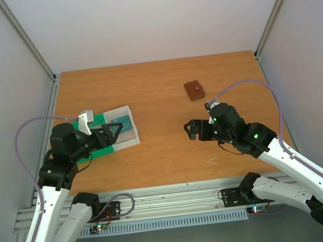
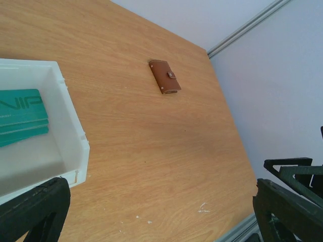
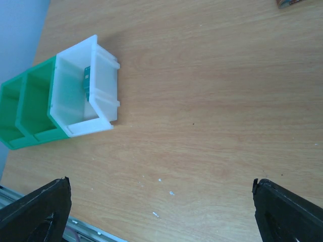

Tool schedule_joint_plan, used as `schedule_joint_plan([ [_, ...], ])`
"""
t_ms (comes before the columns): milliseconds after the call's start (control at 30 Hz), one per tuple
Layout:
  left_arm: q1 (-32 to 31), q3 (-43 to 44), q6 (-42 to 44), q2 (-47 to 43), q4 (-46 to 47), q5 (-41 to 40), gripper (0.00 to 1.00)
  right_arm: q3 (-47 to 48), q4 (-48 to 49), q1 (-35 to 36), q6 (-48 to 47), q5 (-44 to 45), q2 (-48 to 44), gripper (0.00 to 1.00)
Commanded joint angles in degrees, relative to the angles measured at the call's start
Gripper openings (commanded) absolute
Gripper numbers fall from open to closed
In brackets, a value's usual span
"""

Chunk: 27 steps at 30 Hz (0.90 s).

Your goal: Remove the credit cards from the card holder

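The card holder (image 1: 194, 90) is a small brown leather wallet lying shut, snap tab fastened, toward the back of the wooden table, just right of centre; it also shows in the left wrist view (image 2: 164, 76) and at the top edge of the right wrist view (image 3: 292, 2). The credit cards are hidden inside it. My left gripper (image 1: 118, 133) hangs open over the tray at the left, nothing between its fingers (image 2: 35, 209). My right gripper (image 1: 188, 131) is open and empty, nearer than the holder and pointing left, well apart from it.
A green and clear compartment tray (image 1: 126, 110) sits at the left. Its clear compartment (image 2: 70, 126) (image 3: 103, 75) holds a teal card with dark green lettering (image 2: 20, 113). Small white specks (image 3: 171, 193) mark the bare wood near the front rail.
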Motion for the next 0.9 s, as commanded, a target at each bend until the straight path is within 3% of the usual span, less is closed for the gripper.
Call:
schedule_joint_plan([
  [0,-0.29,0.08,-0.37,-0.54,2.53,-1.41,0.99,-0.41,1.45,0.40,0.56,0.27,-0.38,0.98],
  [267,-0.29,0.82,2.58,-0.23,0.29,-2.88,0.99,-0.01,0.68,0.39,1.19,1.99,2.29,0.98],
  [400,-0.24,1.18,2.36,0.89,-2.18,-6.82,0.99,-0.09,1.92,0.27,0.61,7.67,5.23,0.98],
  [600,-0.31,2.70,3.75,4.04,-4.63,-7.18,0.99,1.92,4.57,-5.20,1.14,7.44,14.38,0.93],
  [767,-0.29,3.63,6.48,2.10,-7.68,-10.94,0.99,1.75,11.02,-8.76,3.28,4.95,21.51,0.83],
  [867,-0.29,0.90,7.02,-1.72,-4.60,-10.52,0.99,1.70,15.93,-11.96,4.43,3.56,25.41,0.65],
])
